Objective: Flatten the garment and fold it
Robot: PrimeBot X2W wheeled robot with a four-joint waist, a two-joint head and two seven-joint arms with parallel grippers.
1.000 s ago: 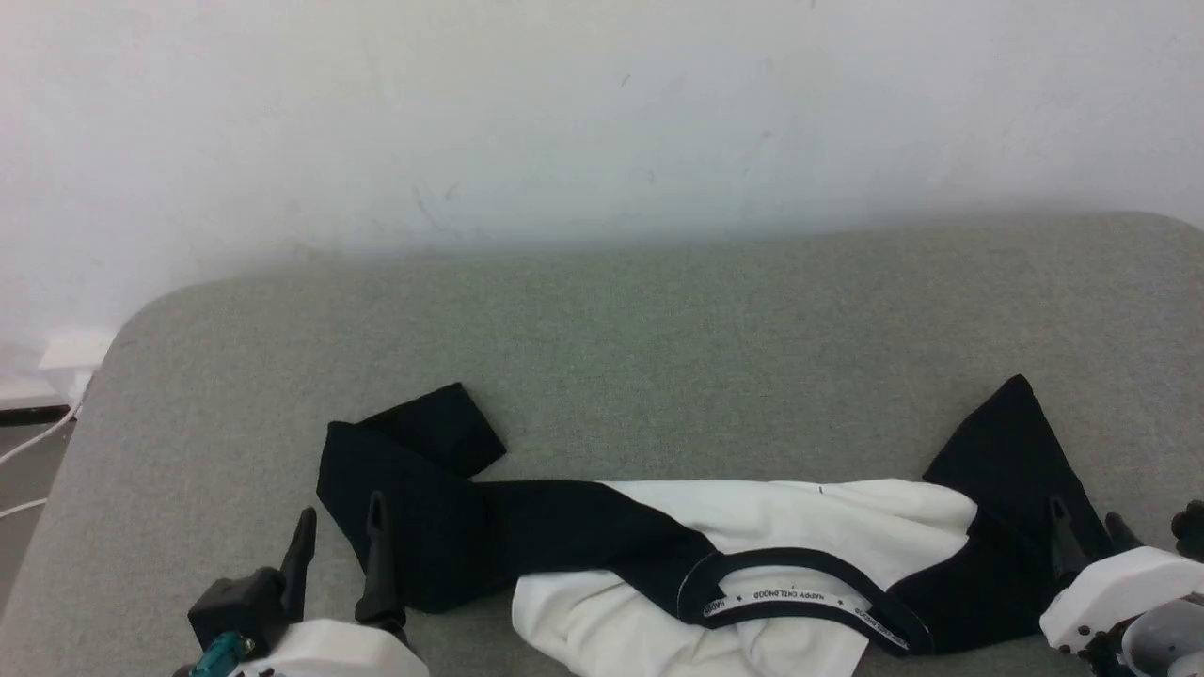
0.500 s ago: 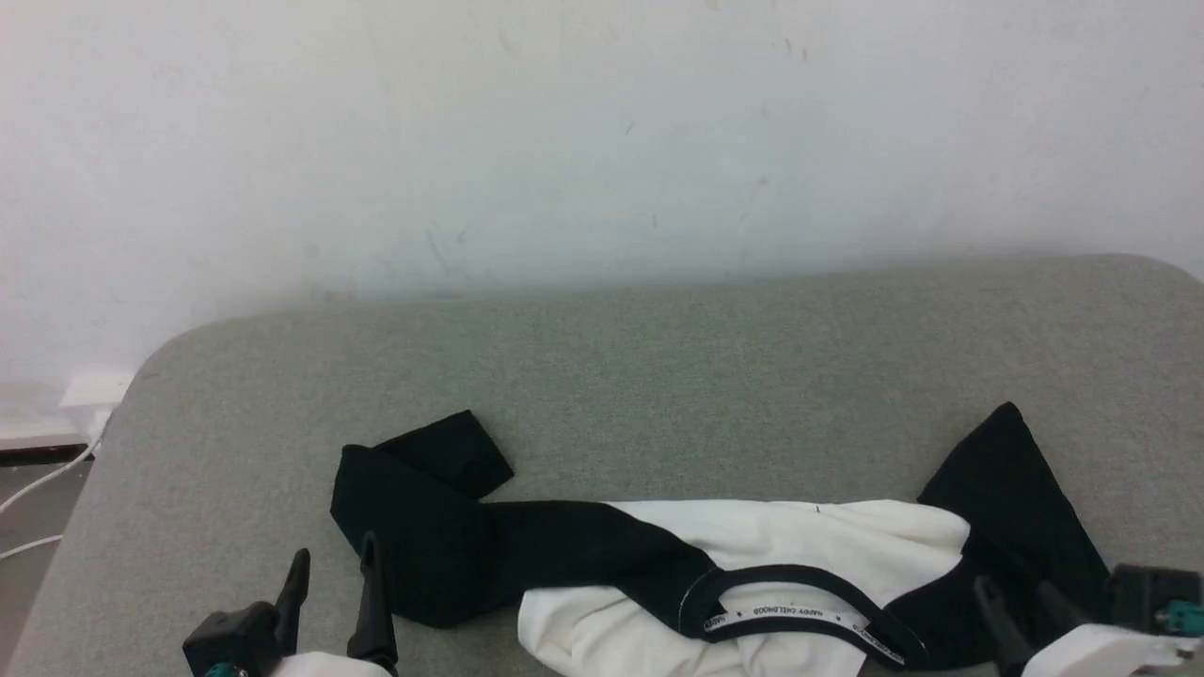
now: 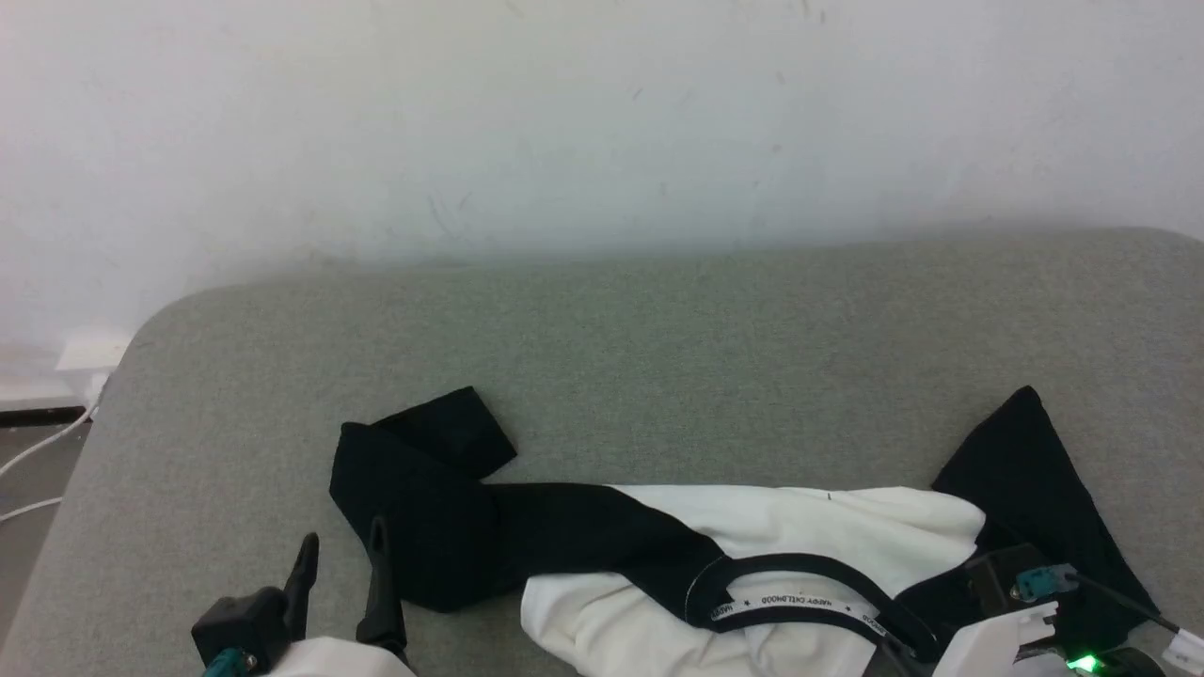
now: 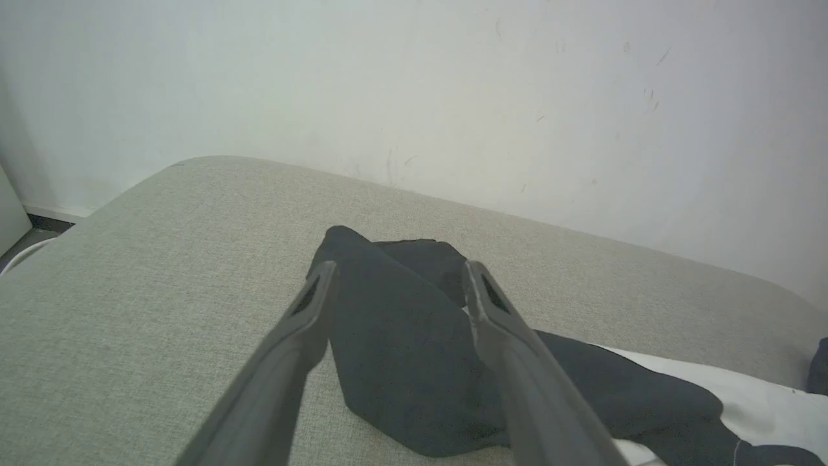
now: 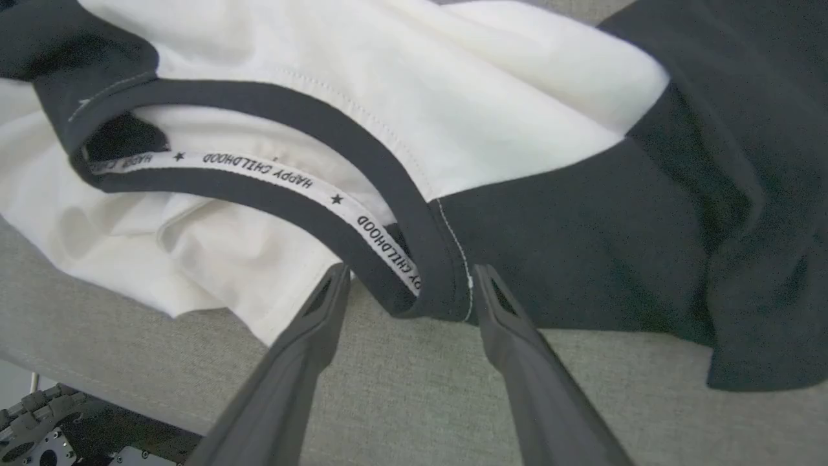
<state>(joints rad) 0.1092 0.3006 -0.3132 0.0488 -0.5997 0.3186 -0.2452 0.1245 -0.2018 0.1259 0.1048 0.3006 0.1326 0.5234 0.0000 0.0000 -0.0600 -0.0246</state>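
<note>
The garment (image 3: 800,527) lies crumpled along the near edge of the grey cushion, its white body bunched, one black sleeve (image 3: 423,508) folded at the left and the other (image 3: 1035,470) peaked at the right. Its black collar with printed neck tape (image 5: 259,171) faces the near side. My left gripper (image 3: 341,564) stands open just left of the left sleeve; the left wrist view has its fingers (image 4: 399,268) straddling that black sleeve (image 4: 394,336). My right gripper (image 5: 411,275) is open, with the collar's end and shoulder seam between its fingertips. The head view catches its white wrist (image 3: 997,639).
The grey cushioned surface (image 3: 602,338) runs back to a white wall (image 3: 602,122), with bare fabric beyond the shirt. White cables (image 3: 38,451) and a small white box (image 3: 89,353) lie off the left edge. Below the near edge is part of the robot base (image 5: 39,440).
The head camera has shifted a little. My right gripper left the right sleeve, came left and nearer to the collar's end, and opened a bit wider. The left gripper stays open in place.
</note>
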